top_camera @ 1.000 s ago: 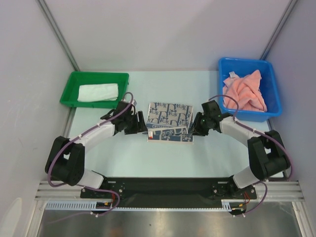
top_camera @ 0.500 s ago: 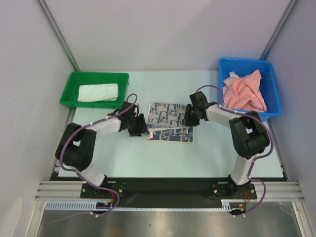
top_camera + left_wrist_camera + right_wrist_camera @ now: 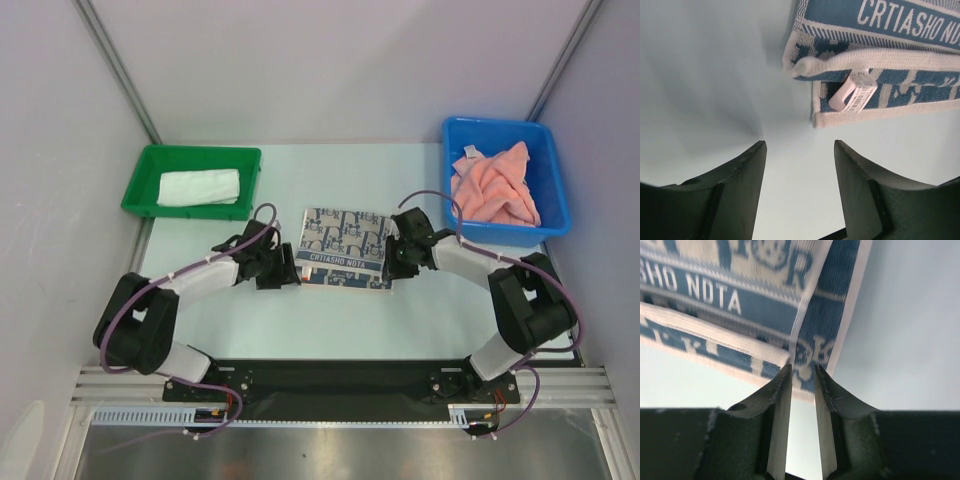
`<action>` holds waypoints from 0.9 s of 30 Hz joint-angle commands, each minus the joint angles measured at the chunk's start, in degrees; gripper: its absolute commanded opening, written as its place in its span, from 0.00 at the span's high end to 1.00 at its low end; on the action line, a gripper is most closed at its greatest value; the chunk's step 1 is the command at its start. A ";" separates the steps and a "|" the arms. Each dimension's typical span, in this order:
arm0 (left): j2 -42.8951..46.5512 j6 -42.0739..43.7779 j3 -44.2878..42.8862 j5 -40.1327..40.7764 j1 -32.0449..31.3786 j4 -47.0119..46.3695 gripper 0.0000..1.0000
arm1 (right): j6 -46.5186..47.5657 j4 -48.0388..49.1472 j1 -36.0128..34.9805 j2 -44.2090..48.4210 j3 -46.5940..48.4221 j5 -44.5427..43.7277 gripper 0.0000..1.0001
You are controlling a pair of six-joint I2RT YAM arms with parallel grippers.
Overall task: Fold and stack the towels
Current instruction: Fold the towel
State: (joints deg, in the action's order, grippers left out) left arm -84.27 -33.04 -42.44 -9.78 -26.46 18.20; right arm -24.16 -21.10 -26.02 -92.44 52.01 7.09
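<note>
Bare table (image 3: 340, 320) up front — towel (image 3: 345, 248), green bin (image 3: 200, 150), blue bin (image 3: 495, 123) beyond

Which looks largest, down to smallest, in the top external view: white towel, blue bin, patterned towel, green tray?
1. blue bin
2. green tray
3. patterned towel
4. white towel
The green tray and patterned towel are fairly close; the rest differ clearly.

patterned towel (image 3: 740, 295) cut off by frame edges, unclear whether right fingers (image 3: 775, 407) pinch it

The patterned towel (image 3: 345, 248) is woven, nubbly cloth; the table (image 3: 300, 310) smooth and matt; green bin (image 3: 140, 182) and blue bin (image 3: 495, 124) — glossy plastic.
</note>
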 commanded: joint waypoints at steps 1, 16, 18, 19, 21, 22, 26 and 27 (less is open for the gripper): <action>4.63 -1.15 -1.59 4.67 -0.26 1.14 0.36 | 3.86 0.62 -0.96 5.33 -2.61 2.04 0.70; -1.86 -3.62 -5.65 3.19 1.85 0.18 0.29 | -22.22 0.09 -3.59 8.50 -2.96 -0.94 0.70; -2.65 -3.09 -5.03 3.80 1.85 -0.09 0.30 | -24.43 1.15 -5.08 9.82 -4.63 -2.25 0.71; -3.00 -2.56 -5.03 3.89 1.85 -0.18 0.30 | -25.14 1.24 -5.53 10.00 -5.16 -3.04 0.71; -4.49 -2.21 -5.20 3.72 1.85 -0.62 0.31 | -26.28 1.59 -6.23 9.83 -5.95 -5.06 0.71; -4.94 -2.12 -5.20 3.54 1.85 -1.40 0.31 | -26.37 1.68 -6.32 9.39 -6.13 -5.59 0.71; -6.78 -1.33 -5.99 3.19 1.85 -2.20 0.33 | -25.32 1.24 -6.94 7.19 -5.26 -8.74 0.69; -6.96 -1.24 -6.34 3.36 1.85 -1.94 0.33 | -24.97 0.46 -7.20 7.02 -4.90 -9.81 0.69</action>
State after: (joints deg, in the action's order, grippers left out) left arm -90.48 -35.51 -47.70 -5.96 -24.88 17.98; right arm -48.01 -20.64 -32.56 -84.38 46.30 2.39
